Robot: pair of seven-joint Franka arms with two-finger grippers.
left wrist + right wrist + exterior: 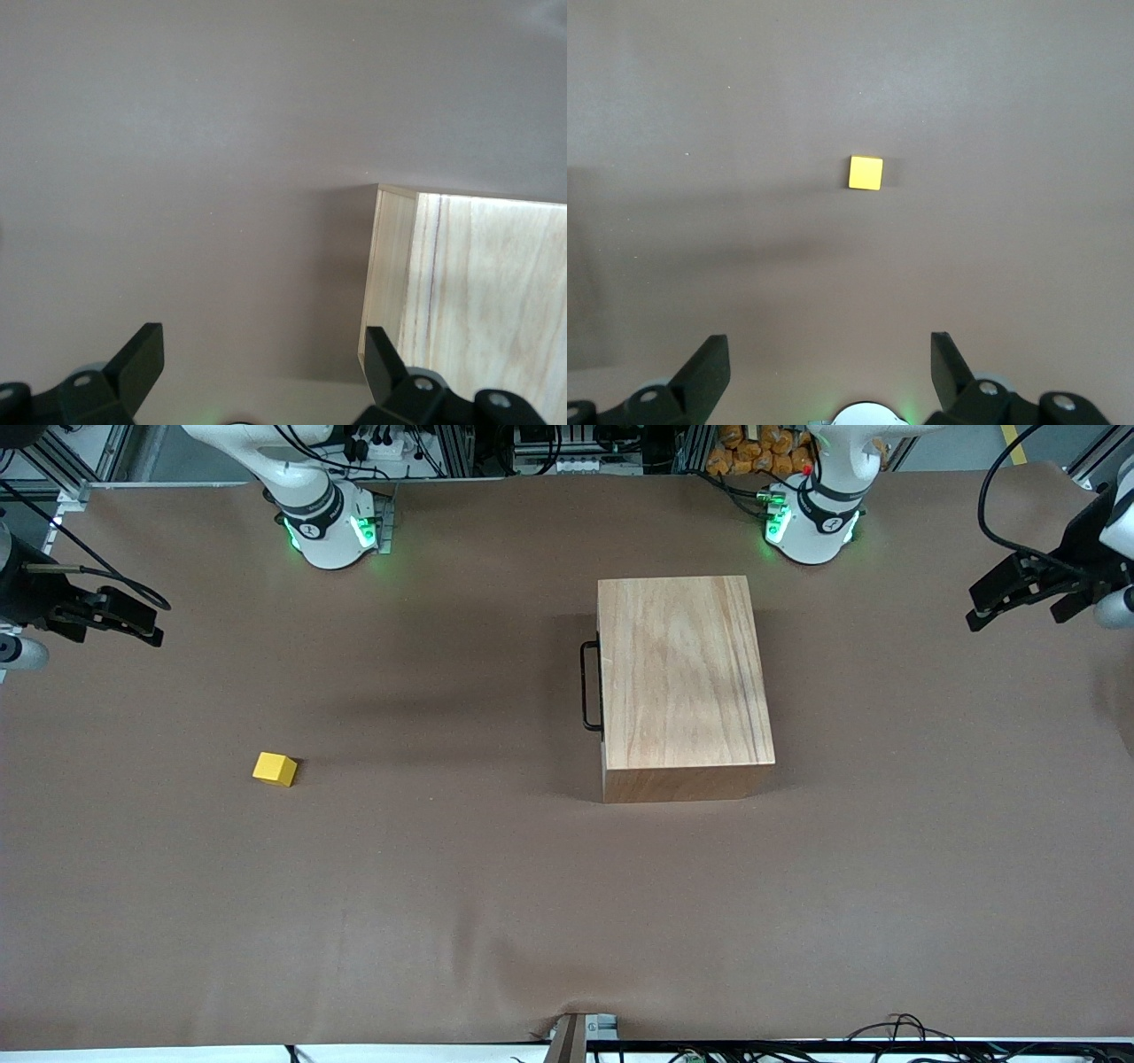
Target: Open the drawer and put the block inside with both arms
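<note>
Meanwhile, the drawer (601, 687) is shut, its handle (588, 687) faced toward the block (275, 769), which is left near the right gripper (133, 622); both it and the left gripper (1010, 598) are held spread, empty.

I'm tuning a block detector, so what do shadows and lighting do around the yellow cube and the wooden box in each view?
Front view: even light; the box throws a soft shadow toward the right arm's end, the block only a thin one. Right wrist view: block sharp, faint shadow bands on the brown table cover. Left wrist view: dark shadow beside the box wall, no glare.
</note>
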